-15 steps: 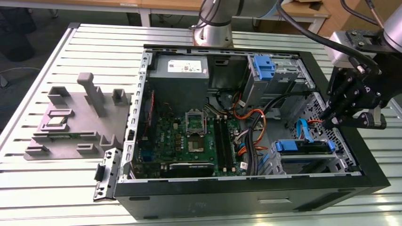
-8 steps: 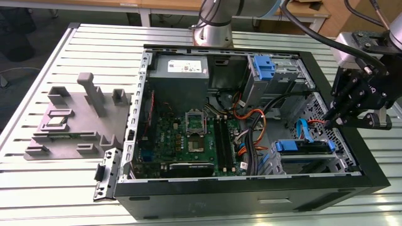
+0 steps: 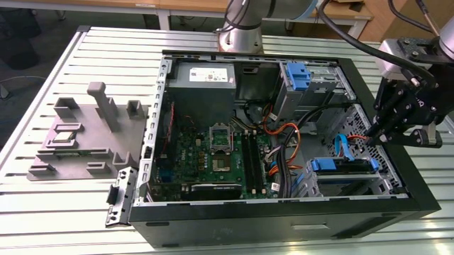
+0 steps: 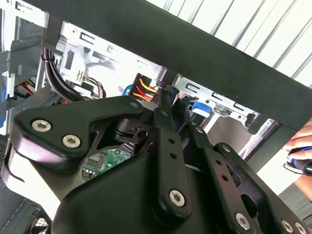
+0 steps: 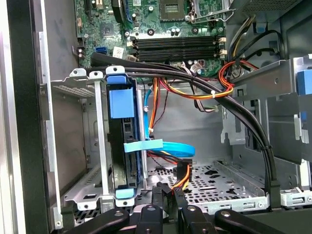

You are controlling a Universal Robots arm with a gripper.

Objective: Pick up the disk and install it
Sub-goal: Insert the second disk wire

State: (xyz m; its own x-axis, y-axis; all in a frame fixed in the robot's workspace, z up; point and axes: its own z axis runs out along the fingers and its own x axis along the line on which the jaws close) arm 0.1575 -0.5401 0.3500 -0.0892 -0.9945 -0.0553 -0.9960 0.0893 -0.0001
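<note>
Exterior view first: the open black computer case [image 3: 284, 223] lies on its side on the slatted metal table [image 3: 42, 212], and the gripper [image 3: 370, 139] hangs over the case's right-hand wall, at the right of the frame, fingers slightly apart with nothing that I can make out between them. The disk [image 3: 342, 166] sits in the metal drive cage [image 3: 333, 186] at the lower right of the case, its blue carrier facing up, just below and to the left of the fingertips in that picture. In the first wrist view the disk [image 5: 118, 146] stands on edge in the cage's slot, a blue tab at each end, and a blue flat cable [image 5: 165, 147] curls beside it. The gripper [image 5: 168, 194] hovers close to orange and yellow wires [image 5: 181, 181] there. In the second wrist view the gripper [image 4: 171, 95] again shows its fingers slightly apart, tips near a bunch of coloured wires [image 4: 146, 90], and a person's hand [image 4: 298, 144] rests at the edge. Labels now: the grey power supply [image 3: 202, 77] at the upper left of the case carries a white label, its print too small to read. Below it lies the green motherboard [image 3: 216, 156]. A grey fixture block [image 3: 85, 133] sits on the table at the left of the frame.
</note>
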